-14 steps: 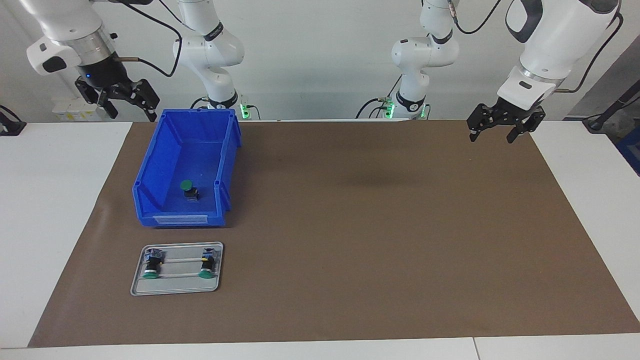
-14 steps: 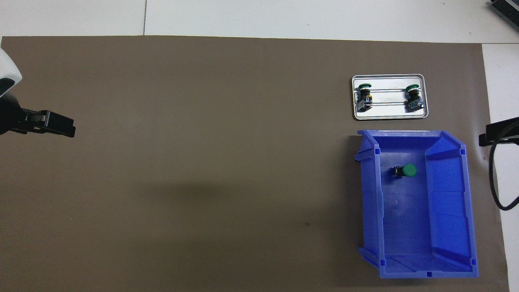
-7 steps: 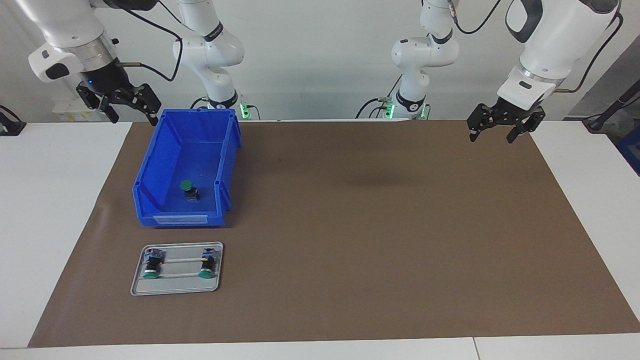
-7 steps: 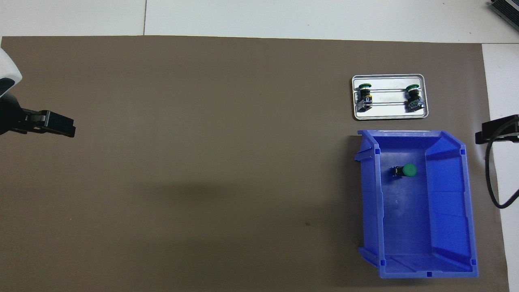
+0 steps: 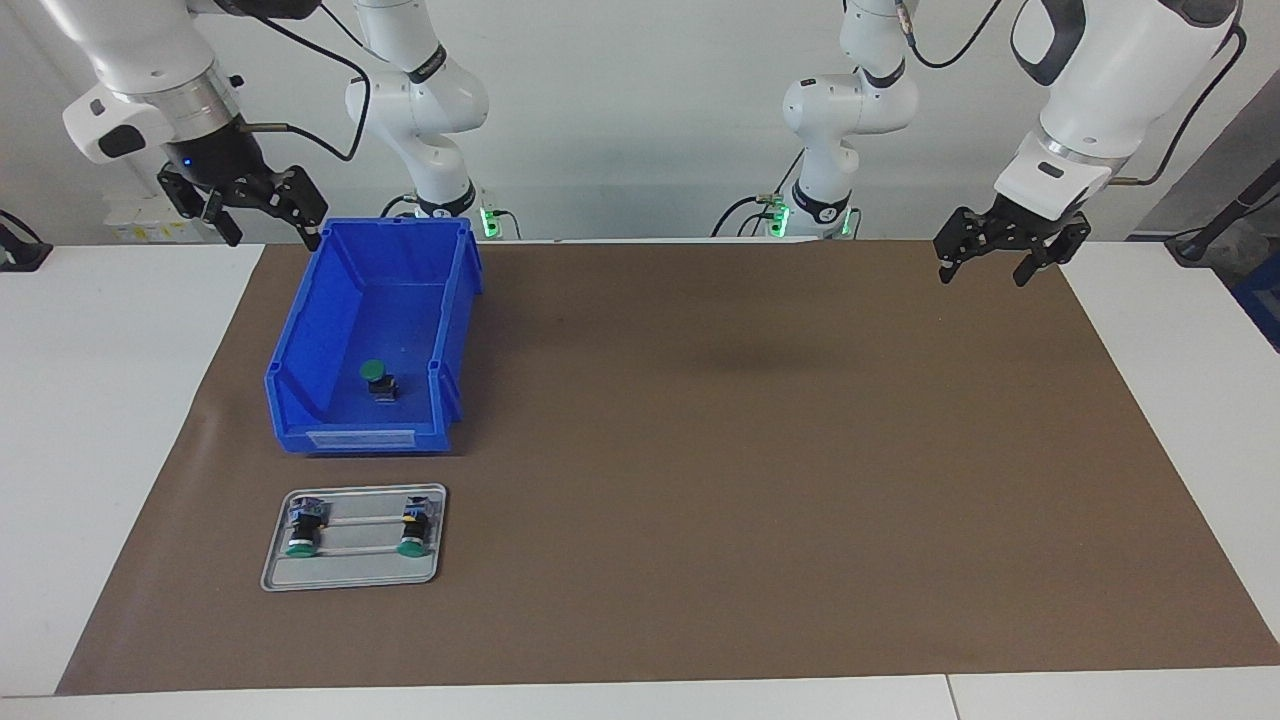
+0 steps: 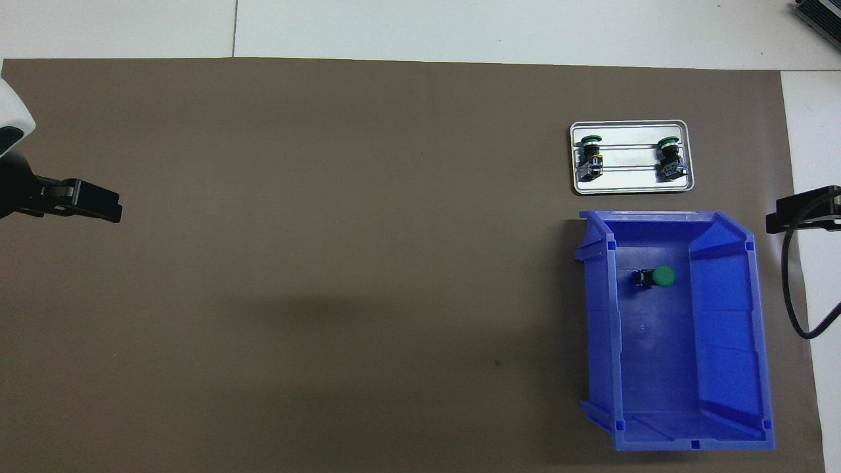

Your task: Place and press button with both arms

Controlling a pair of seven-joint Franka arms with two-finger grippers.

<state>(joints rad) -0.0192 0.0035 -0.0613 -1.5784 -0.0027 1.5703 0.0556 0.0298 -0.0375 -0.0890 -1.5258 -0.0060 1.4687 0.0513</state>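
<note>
One green-capped button (image 5: 377, 378) (image 6: 659, 276) stands upright on the floor of a blue bin (image 5: 300, 395) (image 6: 723, 328). Two more buttons (image 5: 300, 532) (image 5: 412, 527) rest on a small metal tray (image 5: 350, 578) (image 6: 631, 189), farther from the robots than the bin. My right gripper (image 5: 272, 238) (image 6: 801, 211) hangs open in the air just outside the bin, toward the right arm's end of the table, holding nothing. My left gripper (image 5: 982, 274) (image 6: 98, 203) hangs open and empty over the mat's edge at the left arm's end, where that arm waits.
A brown mat (image 5: 750, 450) covers most of the white table (image 5: 100, 400). A black cable (image 6: 792, 289) loops down from the right arm beside the bin.
My right gripper has shifted a little toward the bin and turned slightly. The left arm, the buttons, the bin and the tray have not moved.
</note>
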